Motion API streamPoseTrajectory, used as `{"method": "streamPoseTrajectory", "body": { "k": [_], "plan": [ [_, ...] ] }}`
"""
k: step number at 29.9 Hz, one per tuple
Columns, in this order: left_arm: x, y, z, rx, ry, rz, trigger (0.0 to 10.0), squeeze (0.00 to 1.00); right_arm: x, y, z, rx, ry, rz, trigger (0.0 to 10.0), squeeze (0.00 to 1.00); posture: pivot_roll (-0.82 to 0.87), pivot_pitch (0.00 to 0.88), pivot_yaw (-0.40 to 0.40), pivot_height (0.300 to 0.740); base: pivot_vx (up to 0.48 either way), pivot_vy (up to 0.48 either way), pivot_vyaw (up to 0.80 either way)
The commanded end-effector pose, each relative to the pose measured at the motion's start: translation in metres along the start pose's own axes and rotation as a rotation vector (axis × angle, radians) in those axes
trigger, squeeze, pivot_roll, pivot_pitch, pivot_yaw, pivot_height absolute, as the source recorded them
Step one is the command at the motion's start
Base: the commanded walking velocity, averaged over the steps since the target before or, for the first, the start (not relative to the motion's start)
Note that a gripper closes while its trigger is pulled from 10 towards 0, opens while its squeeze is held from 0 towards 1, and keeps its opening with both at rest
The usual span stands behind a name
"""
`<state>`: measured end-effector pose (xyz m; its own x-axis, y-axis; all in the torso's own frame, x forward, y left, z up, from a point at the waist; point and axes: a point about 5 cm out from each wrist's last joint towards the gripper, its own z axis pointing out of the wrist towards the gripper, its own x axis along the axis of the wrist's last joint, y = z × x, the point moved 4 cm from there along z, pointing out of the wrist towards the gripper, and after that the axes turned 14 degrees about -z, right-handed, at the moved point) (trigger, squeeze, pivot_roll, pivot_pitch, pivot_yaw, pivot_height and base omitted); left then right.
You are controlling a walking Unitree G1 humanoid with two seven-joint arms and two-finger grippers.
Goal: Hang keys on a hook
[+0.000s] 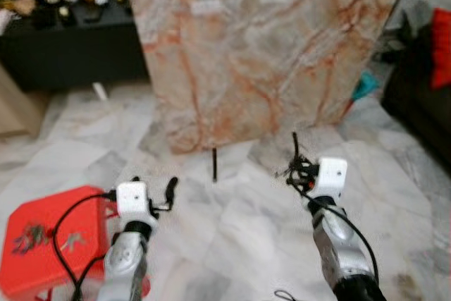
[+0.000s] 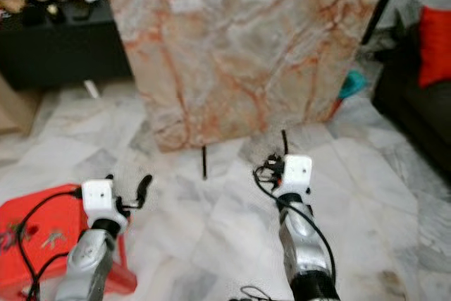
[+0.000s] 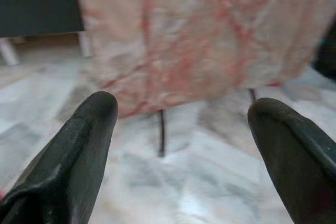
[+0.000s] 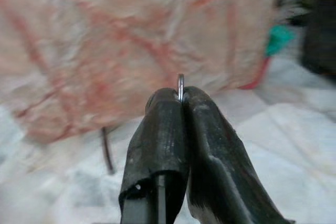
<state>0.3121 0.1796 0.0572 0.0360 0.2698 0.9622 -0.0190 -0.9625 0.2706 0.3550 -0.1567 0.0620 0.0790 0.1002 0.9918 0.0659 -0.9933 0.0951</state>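
A thin silver metal key ring (image 4: 180,86) pokes up between the pressed-together black fingers (image 4: 163,140) of the right gripper (image 1: 294,172) — jaws clamped on it, the arm reaching forward and low over the floor. The left gripper (image 3: 181,145) hangs level beside it, jaws wide and holding nothing. Ahead stands a tall pink-and-rust veined marble slab (image 1: 261,47) on thin black legs (image 1: 214,165); pale grey marble floor (image 1: 232,230) lies open between the arms and its lower edge. By the left arm sits a red plastic stool (image 1: 42,244) — more small keys (image 1: 27,237) lie on its seat.
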Motion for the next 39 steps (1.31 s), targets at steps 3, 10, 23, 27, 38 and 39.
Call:
{"method": "streamPoseTrajectory", "body": {
  "k": [3, 10, 23, 27, 38, 39],
  "plan": [
    [0.001, 0.000, 0.001, -0.005, -0.007, 0.001, 10.0, 0.00, 0.003, -0.003, 0.000, 0.002, 0.007, 0.010, 10.0, 0.00, 0.08, 0.128, -0.015, 0.740, 0.000, 0.000, -0.71],
    [0.002, 0.005, 0.002, -0.038, -0.015, 0.003, 10.0, 0.00, 0.007, -0.006, 0.001, 0.030, 0.013, -0.009, 10.0, 0.00, 0.08, 0.125, -0.012, 0.740, 0.000, 0.000, -0.18],
    [0.030, 0.072, 0.011, -0.432, -0.050, 0.003, 10.0, 0.00, 0.028, -0.053, -0.005, 0.486, 0.025, -0.207, 10.0, 0.00, 0.07, 0.109, -0.007, 0.740, 0.000, 0.000, 0.00],
    [0.040, 0.088, 0.007, -0.539, -0.063, 0.005, 10.0, 0.00, 0.041, -0.059, -0.012, 0.614, 0.068, -0.280, 10.0, 0.00, 0.07, 0.102, -0.013, 0.740, 0.000, 0.000, 0.00],
    [0.031, 0.103, -0.010, -0.727, -0.186, 0.132, 10.0, 0.00, 0.076, -0.069, -0.024, 0.819, 0.159, -0.277, 10.0, 0.00, 0.07, 0.100, -0.024, 0.740, 0.000, 0.000, 0.00],
    [0.030, 0.102, -0.010, -0.722, -0.191, 0.137, 10.0, 0.00, 0.078, -0.070, -0.027, 0.839, 0.164, -0.268, 10.0, 0.00, 0.07, 0.099, -0.026, 0.740, 0.000, 0.000, 0.00]
  ]
}}
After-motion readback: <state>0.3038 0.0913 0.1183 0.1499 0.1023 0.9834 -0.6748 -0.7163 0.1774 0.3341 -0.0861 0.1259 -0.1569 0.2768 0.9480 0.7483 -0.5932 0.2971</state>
